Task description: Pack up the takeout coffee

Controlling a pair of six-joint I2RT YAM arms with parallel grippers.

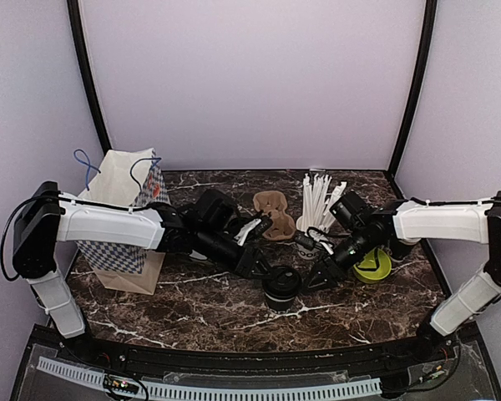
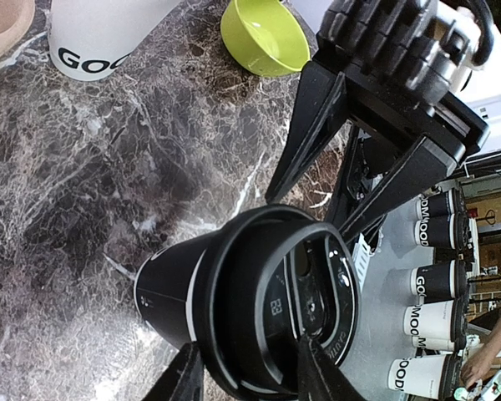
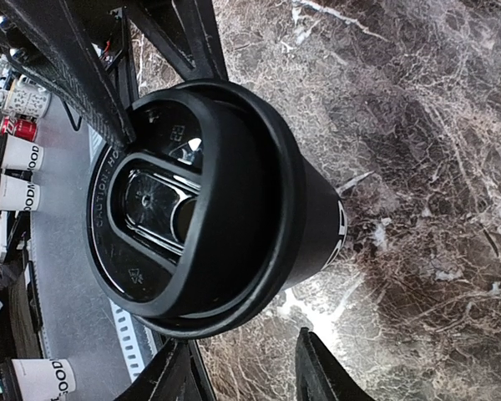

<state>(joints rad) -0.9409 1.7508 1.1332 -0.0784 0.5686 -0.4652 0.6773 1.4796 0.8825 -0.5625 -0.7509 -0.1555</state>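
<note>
One takeout coffee cup [image 1: 280,286], black with a black lid, stands upright on the marble table [image 1: 192,309] between my two grippers. My left gripper [image 1: 265,271] is at its upper left. In the left wrist view the lidded cup [image 2: 234,309] fills the space ahead and my left gripper [image 2: 246,355] is open, its fingers straddling the near part of the lid; I cannot make out contact. My right gripper [image 1: 316,280] is just right of the cup. In the right wrist view the cup [image 3: 234,200] lies beyond the open right gripper [image 3: 242,342], with only table between the fingers.
A paper bag [image 1: 121,221] with a checked pattern stands at the left behind my left arm. A brown cardboard carrier [image 1: 271,213] and a white cup of straws [image 1: 317,200] are at the back. A lime-green bowl [image 1: 373,266] sits under my right arm.
</note>
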